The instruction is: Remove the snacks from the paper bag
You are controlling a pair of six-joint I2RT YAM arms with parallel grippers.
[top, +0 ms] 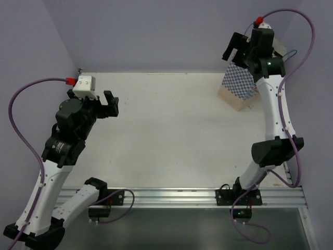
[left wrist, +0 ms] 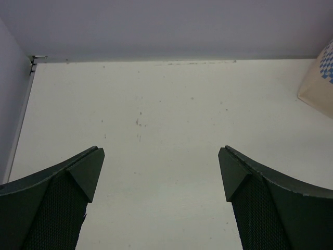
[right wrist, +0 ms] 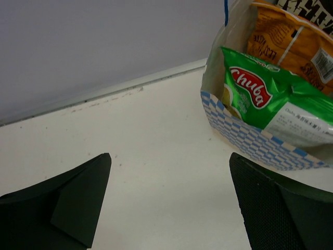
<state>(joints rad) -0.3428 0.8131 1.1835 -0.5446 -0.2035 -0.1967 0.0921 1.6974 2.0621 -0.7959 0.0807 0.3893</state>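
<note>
The tan paper bag [top: 238,86] with its blue-and-white checkered band stands at the back right of the table. In the right wrist view its mouth [right wrist: 250,136] faces me. It holds a green-and-white chip packet [right wrist: 260,96], an orange packet [right wrist: 283,36] behind that, and a dark packet with white lettering [right wrist: 307,7] at the top edge. A second dark packet does not show. My right gripper [top: 235,51] [right wrist: 169,166] is open and empty, hovering just left of the bag's mouth. My left gripper [top: 110,104] [left wrist: 161,161] is open and empty over the table's left side.
The purple back wall runs close behind the bag, and the side walls close in the table. A corner of the bag [left wrist: 318,83] shows at the right edge of the left wrist view. A metal rail [top: 177,195] lies along the near edge.
</note>
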